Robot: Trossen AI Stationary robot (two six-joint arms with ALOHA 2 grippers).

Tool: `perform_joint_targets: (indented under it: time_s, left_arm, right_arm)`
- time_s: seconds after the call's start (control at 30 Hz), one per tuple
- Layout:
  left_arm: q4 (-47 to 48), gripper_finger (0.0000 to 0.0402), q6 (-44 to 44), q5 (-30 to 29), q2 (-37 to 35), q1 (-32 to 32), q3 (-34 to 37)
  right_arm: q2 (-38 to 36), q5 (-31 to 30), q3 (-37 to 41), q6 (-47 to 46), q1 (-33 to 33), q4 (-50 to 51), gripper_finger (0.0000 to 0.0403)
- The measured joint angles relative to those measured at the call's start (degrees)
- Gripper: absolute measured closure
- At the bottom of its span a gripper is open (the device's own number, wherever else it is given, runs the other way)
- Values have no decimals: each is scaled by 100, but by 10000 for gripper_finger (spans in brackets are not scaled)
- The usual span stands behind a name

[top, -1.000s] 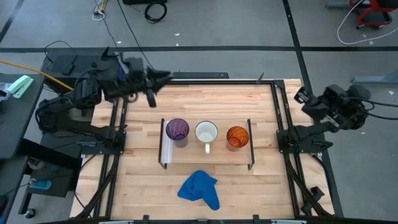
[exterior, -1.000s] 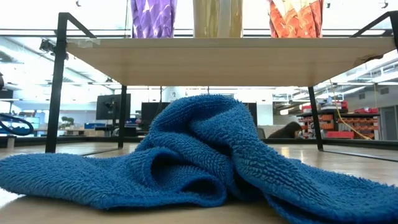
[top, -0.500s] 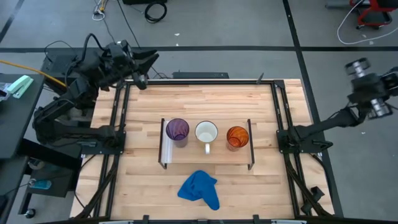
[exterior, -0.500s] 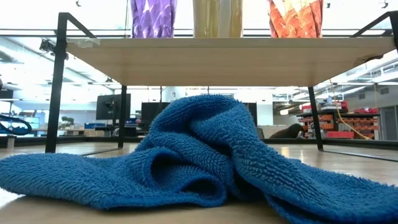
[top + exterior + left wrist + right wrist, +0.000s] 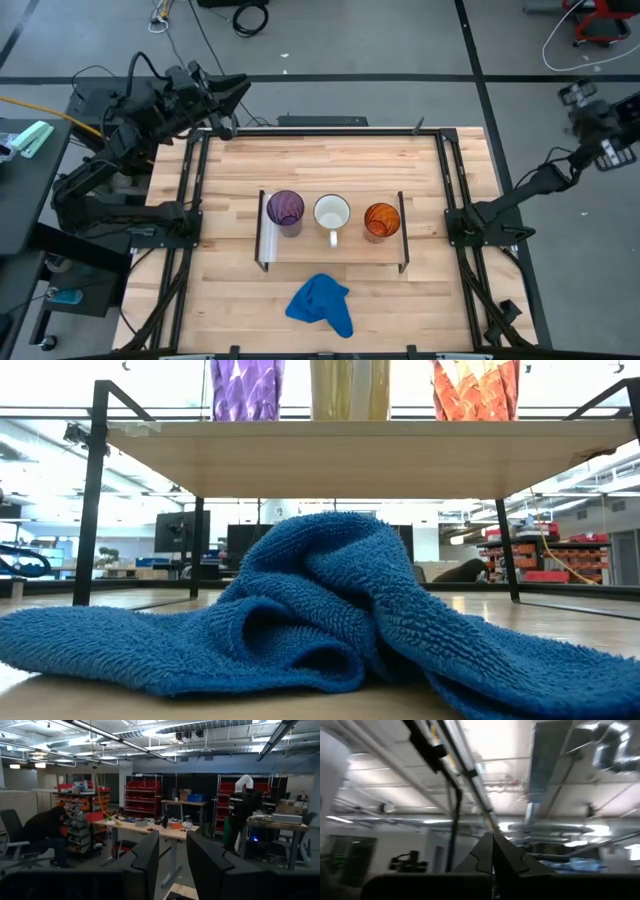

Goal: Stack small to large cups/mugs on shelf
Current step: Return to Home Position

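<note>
**Cups shelved, arms left to park**

The three vessels stand upright in a row on the shelf, which sits in the middle of the bench. The purple cup is at the end with the white strip. The white mug is in the middle and the orange cup at the other end. They stand side by side and apart, not nested. A blue cloth lies crumpled between the shelf and the bench's front edge, and the mug's handle points toward that edge.

The left gripper hangs at the bench's back-left corner, aimed out into the room. Its fingers are a little apart and hold nothing. The right gripper is beyond the right edge, off the bench altogether and tilted up at the ceiling. Its fingers are pressed together and empty.

Placement looks finished, so what remains, I judge, is parking both arms. To do that well, each arm should fold back on its own side, high and outside the bench's edges. Neither should swing across the middle, where an elbow could clip a cup or the shelf's thin legs. The translucent cups look light and would likely tip at a nudge, so the joints should slow toward the end of the move.
</note>
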State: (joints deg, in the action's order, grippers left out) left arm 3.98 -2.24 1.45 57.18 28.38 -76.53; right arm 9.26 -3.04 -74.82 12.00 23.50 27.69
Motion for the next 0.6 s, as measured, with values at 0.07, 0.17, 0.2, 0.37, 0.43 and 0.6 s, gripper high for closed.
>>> perform_joint_targets:
  time_s: [0.07,0.17,0.2,0.37,0.43,0.6]
  left_arm:
    - [12,294,0,-2,5,11,0]
    - [4,294,-2,-7,15,11,0]
    - [7,294,2,-7,19,11,0]
    - [8,294,7,-7,19,11,0]
    - [10,294,7,-7,19,11,0]
    - [3,294,3,-7,44,10,0]
  right_arm:
    - [0,399,349,-319,-57,-222,390]
    - [1,502,1239,-743,-129,-1436,388]
    - [5,501,1588,-830,-131,-1965,388]
    - [172,453,3231,-684,-42,-4761,387]
    - [262,378,3625,-596,-32,-5335,387]
    - [441,349,4094,-787,-35,-5776,386]
